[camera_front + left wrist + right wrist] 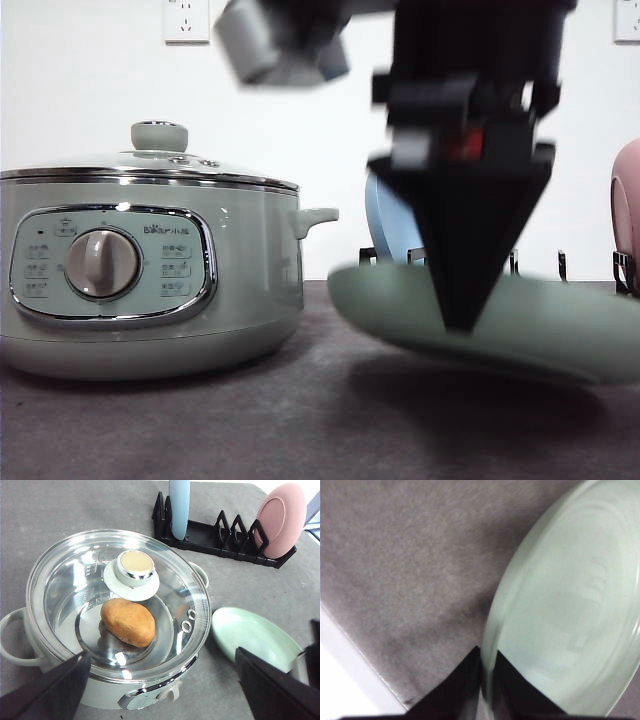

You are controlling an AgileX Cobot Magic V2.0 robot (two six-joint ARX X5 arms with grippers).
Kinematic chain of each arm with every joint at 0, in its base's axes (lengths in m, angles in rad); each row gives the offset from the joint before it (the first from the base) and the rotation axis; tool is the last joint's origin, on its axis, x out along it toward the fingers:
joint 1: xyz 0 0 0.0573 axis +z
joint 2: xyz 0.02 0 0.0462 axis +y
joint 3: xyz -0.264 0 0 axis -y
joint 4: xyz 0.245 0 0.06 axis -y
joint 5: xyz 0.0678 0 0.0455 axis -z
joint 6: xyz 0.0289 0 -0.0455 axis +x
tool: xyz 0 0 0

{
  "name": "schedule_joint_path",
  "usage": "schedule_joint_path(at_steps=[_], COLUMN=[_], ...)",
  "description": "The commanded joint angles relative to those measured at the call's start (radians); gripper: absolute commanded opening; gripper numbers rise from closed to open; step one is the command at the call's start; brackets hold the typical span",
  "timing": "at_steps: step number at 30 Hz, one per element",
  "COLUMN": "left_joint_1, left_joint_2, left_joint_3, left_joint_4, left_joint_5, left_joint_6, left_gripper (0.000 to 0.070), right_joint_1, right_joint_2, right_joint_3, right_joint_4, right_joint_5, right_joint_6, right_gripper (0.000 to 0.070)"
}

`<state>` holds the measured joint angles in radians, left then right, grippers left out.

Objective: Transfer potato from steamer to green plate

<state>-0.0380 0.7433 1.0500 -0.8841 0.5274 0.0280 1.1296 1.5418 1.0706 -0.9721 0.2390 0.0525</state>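
Grey table [75, 510]: one lidded steamer [150, 270], one potato [128, 622] inside, right jaws pinching one green plate [570, 605], left jaws wide.

black dish rack [220, 535] | blue plate [179, 505] upright | pink plate [280, 517] upright | wall socket [186, 20]

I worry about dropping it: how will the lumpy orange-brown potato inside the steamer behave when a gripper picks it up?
The lumpy orange-brown potato looks firm, so it probably will not squash. Its smooth skin may slip between narrow fingers. Its oval shape could let it roll if nudged.
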Motion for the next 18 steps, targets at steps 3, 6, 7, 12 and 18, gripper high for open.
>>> schedule_joint_path(at_steps=[3, 6, 7, 12, 18], left_joint_1=[-0.003, -0.003, -0.003, -0.003, -0.003], left_joint_2=[0.005, 0.005, 0.005, 0.005, 0.005], left_joint_3=[0.024, 0.024, 0.024, 0.024, 0.024], left_joint_4=[0.008, 0.008, 0.008, 0.008, 0.007], left_joint_5=[0.005, 0.005, 0.005, 0.005, 0.005], left_joint_6=[0.006, 0.006, 0.006, 0.006, 0.006], left_gripper=[0.0591, 0.0591, 0.0592, 0.0592, 0.0591], right_joint_1=[0.02, 0.02, 0.02, 0.016, 0.01], right_joint_2=[0.079, 0.118, 0.127, 0.153, 0.154], right_joint_3=[0.005, 0.005, 0.005, 0.004, 0.004], right_joint_4=[0.01, 0.029, 0.036, 0.054, 0.056], right_joint_5=[0.021, 0.023, 0.023, 0.022, 0.023], right_joint_6=[0.012, 0.012, 0.012, 0.019, 0.021], right_gripper=[0.0006, 0.0006, 0.0006, 0.0081, 0.0405])
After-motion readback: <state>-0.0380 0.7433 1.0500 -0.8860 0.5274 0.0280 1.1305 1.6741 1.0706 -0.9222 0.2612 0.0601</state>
